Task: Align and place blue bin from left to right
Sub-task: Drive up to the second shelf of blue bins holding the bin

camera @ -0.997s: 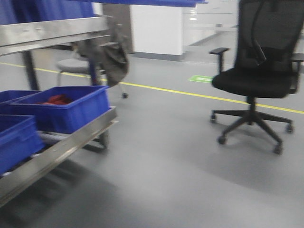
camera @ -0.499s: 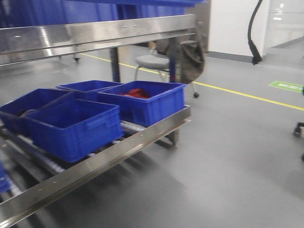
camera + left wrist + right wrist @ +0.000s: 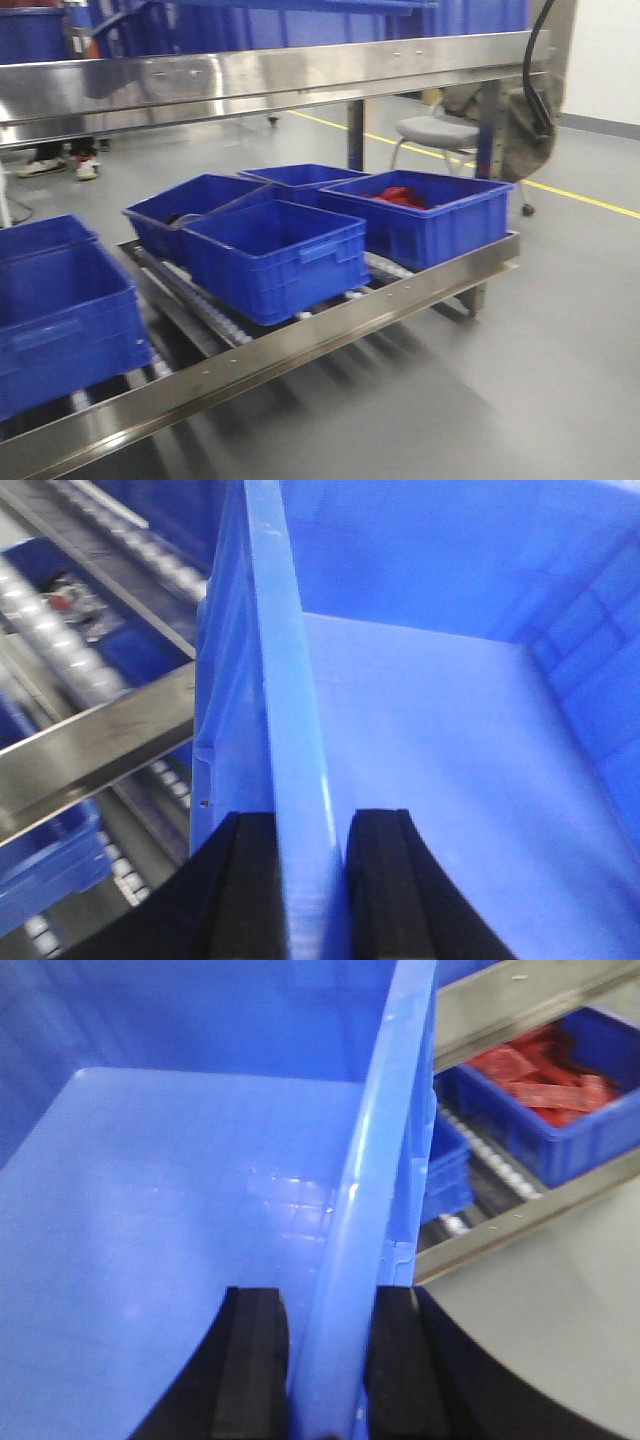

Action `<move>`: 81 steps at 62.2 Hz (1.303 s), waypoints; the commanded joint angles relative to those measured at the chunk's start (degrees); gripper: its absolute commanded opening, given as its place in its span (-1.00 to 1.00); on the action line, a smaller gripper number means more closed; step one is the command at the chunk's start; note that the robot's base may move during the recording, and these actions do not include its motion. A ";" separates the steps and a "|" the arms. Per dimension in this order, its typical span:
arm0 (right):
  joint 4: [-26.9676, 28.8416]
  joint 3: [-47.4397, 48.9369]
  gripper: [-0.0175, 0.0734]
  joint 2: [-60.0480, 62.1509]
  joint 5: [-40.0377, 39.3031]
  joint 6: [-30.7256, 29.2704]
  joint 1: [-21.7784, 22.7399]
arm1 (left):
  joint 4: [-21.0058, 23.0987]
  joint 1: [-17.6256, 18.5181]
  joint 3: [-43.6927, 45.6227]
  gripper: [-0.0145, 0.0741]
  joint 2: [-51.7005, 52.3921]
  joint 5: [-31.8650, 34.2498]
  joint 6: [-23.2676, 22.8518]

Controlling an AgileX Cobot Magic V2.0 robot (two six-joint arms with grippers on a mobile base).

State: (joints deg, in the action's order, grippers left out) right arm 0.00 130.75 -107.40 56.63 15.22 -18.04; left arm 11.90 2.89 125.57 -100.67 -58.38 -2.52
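Left gripper (image 3: pixel 298 830) and right gripper (image 3: pixel 322 1305) each clamped on a side wall of the empty blue bin (image 3: pixel 450 750), carried in front of the roller rack (image 3: pixel 330 335). Base has swung left. Stored bins (image 3: pixel 275 255) on the rack are now centred, so placement looks close.

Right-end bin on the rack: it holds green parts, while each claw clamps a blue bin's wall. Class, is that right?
No: that bin's parts are red, not green, as the front view shows. The left claw and right claw do each clamp a blue bin's wall.
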 commanded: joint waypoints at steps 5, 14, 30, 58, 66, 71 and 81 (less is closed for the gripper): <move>3.18 0.64 -0.95 1.78 -12.13 -2.38 -0.80 | 4.48 0.85 1.31 -0.92 1.41 5.53 0.96; 3.18 0.64 -0.95 1.78 -12.13 -2.38 -0.80 | 4.48 0.85 1.31 -0.92 1.41 5.53 0.96; 3.18 0.64 -0.95 1.78 -12.13 -2.38 -0.80 | 4.48 0.85 1.31 -0.92 1.41 5.53 0.96; 3.18 0.64 -0.95 1.78 -12.13 -2.38 -0.80 | 4.48 0.85 1.31 -0.92 1.41 5.53 0.96; 3.31 0.64 -0.95 1.78 -12.13 -2.38 -0.80 | 4.48 0.85 1.31 -0.92 1.41 5.53 0.96; 3.31 0.64 -0.95 1.78 -12.13 -2.38 -0.80 | 4.48 0.85 1.31 -0.92 1.41 5.53 0.96; 3.31 0.64 -0.95 1.78 -12.13 -2.38 -0.80 | 4.48 0.85 1.31 -0.92 1.41 5.53 0.96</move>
State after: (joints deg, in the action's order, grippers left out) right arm 0.39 130.75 -107.40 56.63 15.22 -18.04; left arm 11.90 2.89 125.57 -100.67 -58.38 -2.52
